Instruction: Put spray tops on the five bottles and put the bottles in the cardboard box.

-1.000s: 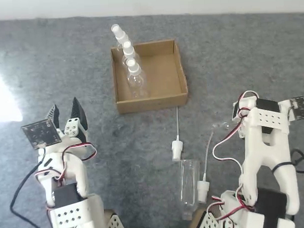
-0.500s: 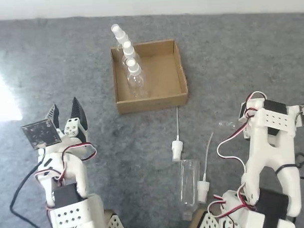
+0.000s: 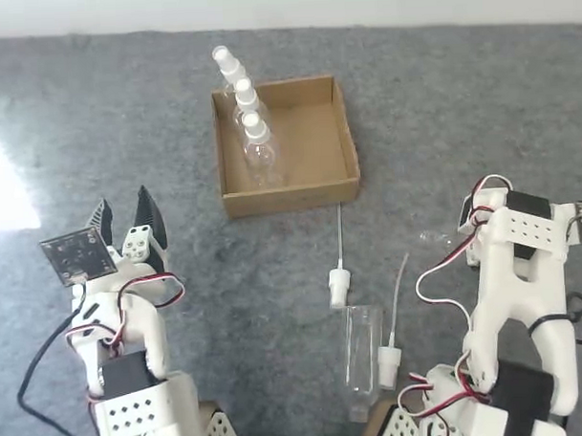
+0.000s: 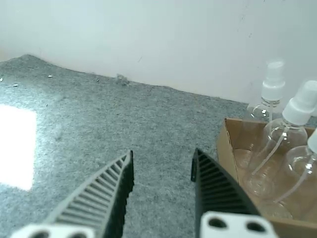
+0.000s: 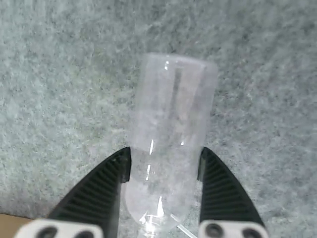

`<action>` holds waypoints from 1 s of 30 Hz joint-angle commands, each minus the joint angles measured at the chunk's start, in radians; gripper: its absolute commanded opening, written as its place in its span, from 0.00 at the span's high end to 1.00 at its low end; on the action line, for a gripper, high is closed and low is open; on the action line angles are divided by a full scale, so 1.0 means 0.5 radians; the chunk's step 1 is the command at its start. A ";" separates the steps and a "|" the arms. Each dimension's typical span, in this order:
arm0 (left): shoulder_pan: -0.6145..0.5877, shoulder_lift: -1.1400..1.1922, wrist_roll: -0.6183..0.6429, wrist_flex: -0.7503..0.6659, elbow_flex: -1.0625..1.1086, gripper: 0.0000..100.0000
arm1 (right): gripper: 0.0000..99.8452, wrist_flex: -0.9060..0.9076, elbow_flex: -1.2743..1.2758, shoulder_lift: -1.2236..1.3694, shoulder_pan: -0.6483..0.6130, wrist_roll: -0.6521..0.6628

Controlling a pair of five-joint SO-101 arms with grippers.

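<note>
The cardboard box [image 3: 300, 195] stands at the table's far middle, with three capped bottles [image 3: 260, 154] along its left wall; the left wrist view shows these bottles [image 4: 285, 144] too. A bare clear bottle [image 3: 362, 354] lies near the front, between two loose spray tops [image 3: 338, 285] [image 3: 388, 363] with long tubes. In the right wrist view, another bare bottle [image 5: 168, 124] lies on the carpet with my right gripper [image 5: 165, 151] part open over its sides; a glimpse of that bottle [image 3: 433, 239] pokes out from under the right arm. My left gripper [image 3: 124, 200] stands open at the left, holding nothing.
Grey carpet covers the table, and a white wall runs along its far edge. A bright patch of light [image 3: 3, 195] lies at the far left. Open carpet stretches between the left arm and the box [image 4: 224, 144].
The right arm has drawn back toward the right edge, and the bottle under it shifted slightly the same way. The left arm has kept still.
</note>
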 commanded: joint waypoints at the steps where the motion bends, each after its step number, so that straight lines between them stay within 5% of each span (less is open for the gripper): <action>1: -0.009 0.012 -0.025 -0.055 -0.026 0.82 | 0.84 -0.017 0.009 -0.094 -0.011 -0.018; 21: -0.009 0.012 -0.025 -0.055 -0.026 0.82 | 0.83 -0.011 0.003 -0.097 -0.078 -0.031; 30: -0.009 0.012 -0.025 -0.055 -0.026 0.82 | 0.74 -0.026 0.000 -0.094 -0.081 -0.018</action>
